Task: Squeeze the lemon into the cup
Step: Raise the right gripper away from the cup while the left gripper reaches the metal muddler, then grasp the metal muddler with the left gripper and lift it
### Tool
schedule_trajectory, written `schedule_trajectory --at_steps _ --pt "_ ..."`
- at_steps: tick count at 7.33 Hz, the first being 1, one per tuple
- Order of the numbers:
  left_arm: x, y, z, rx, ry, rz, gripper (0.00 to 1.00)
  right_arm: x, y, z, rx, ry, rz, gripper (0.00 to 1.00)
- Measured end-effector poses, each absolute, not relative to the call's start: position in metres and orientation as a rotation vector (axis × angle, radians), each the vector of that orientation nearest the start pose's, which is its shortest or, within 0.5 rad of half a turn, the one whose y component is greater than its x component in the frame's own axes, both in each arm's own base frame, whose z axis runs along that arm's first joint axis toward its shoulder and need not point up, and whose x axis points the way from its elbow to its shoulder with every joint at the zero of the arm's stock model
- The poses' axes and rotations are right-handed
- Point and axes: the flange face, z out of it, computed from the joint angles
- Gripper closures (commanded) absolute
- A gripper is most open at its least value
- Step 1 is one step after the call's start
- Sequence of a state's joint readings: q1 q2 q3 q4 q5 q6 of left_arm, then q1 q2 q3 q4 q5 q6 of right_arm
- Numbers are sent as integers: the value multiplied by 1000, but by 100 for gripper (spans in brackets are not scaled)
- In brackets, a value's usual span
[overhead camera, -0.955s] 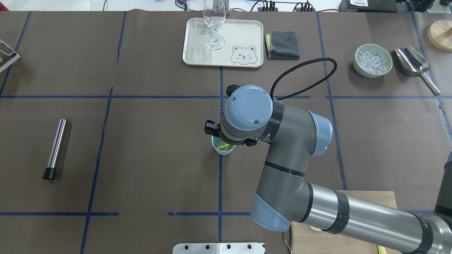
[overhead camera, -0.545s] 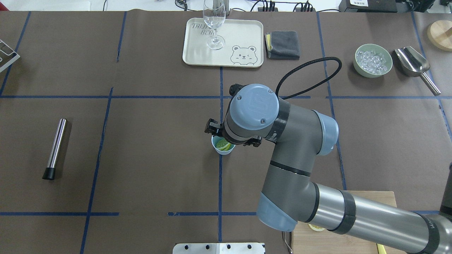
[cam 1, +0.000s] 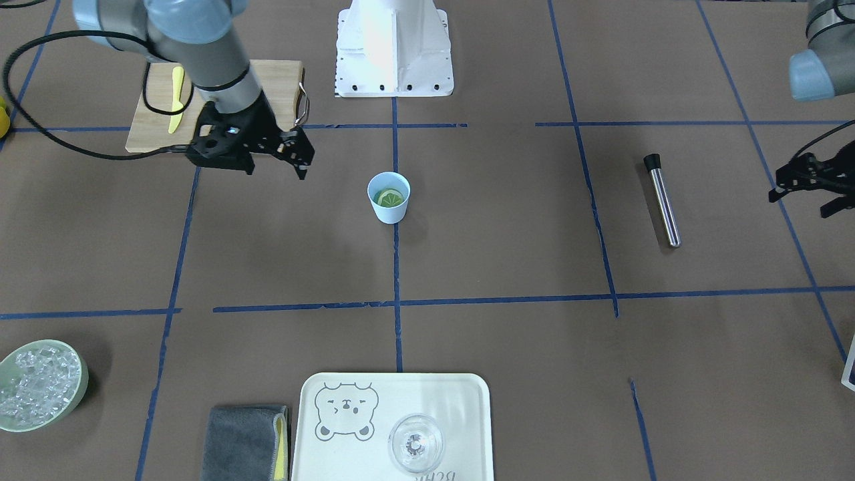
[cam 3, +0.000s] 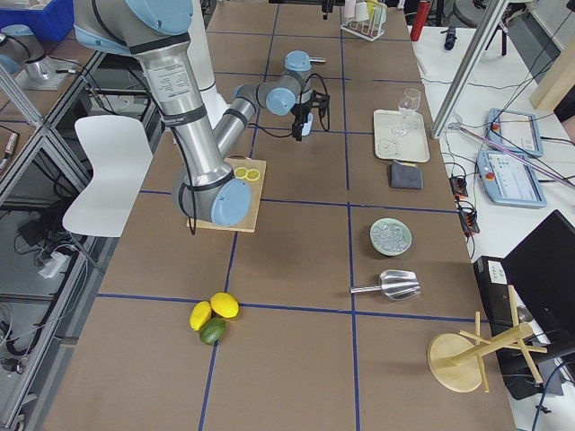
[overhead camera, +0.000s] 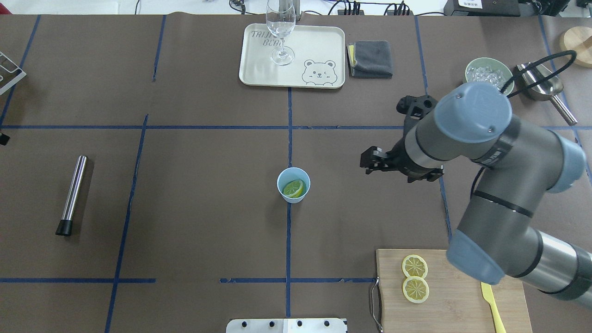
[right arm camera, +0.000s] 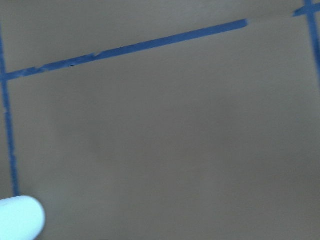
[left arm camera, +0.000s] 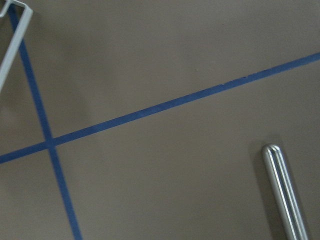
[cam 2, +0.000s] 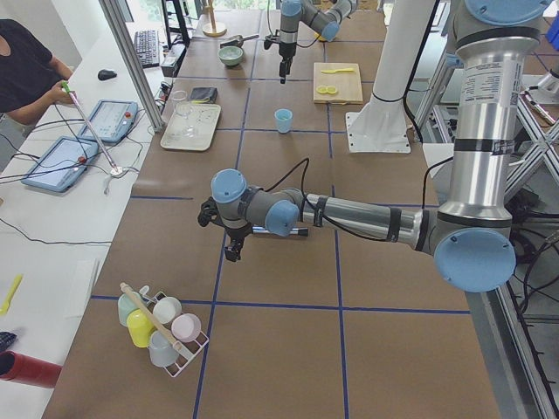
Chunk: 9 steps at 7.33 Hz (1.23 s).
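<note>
Blue plastic cup point(cam 1: 388, 211): front-facing view; upright at the bench's middle, well apart from every edge.
Lemon point(cam 1: 390, 198): inside the cup, leaning on its wall; the slice looks whole.
Right hand point(cam 1: 275, 167): fingers apart and empty, off the cup toward the robot's edge, near the cutting board point(cam 1: 284, 77).
Left hand point(cam 1: 799, 200): fingers apart and empty, out by the bench's left end, beyond the steel rod point(cam 1: 662, 200).
Overhead view: nothing steadies the cup; two spare slices point(overhead camera: 415, 267) lie on the board at the robot's edge.
Right wrist view: only a sliver of cup rim in the lower corner, so aim from here is poor.
Risk: probably little juice is out. Reaching in, the wide fingers could catch the rim and tip the light cup, spilling slice and juice.
</note>
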<state>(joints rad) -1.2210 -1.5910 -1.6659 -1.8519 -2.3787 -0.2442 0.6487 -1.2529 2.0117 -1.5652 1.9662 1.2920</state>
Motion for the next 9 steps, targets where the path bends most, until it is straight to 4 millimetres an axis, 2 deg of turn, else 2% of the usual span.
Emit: schedule_trajectory --at_steps 1,2,3,4,5,9 --pt "153 -500 561 83 899 187 0 -351 -416 324 21 -804 162 0" --pt "178 -493 559 47 920 132 0 -321 -422 349 36 -773 124 0" --pt "205 -486 559 6 919 85 0 -302 -426 366 38 -756 95 0" --pt "231 -481 559 -21 896 38 1 -294 -427 373 37 -750 81 0" --pt "247 -480 558 -25 876 14 2 -291 -427 376 36 -748 74 0" --pt "270 -491 562 -17 844 14 8 -291 -428 379 31 -745 71 0"
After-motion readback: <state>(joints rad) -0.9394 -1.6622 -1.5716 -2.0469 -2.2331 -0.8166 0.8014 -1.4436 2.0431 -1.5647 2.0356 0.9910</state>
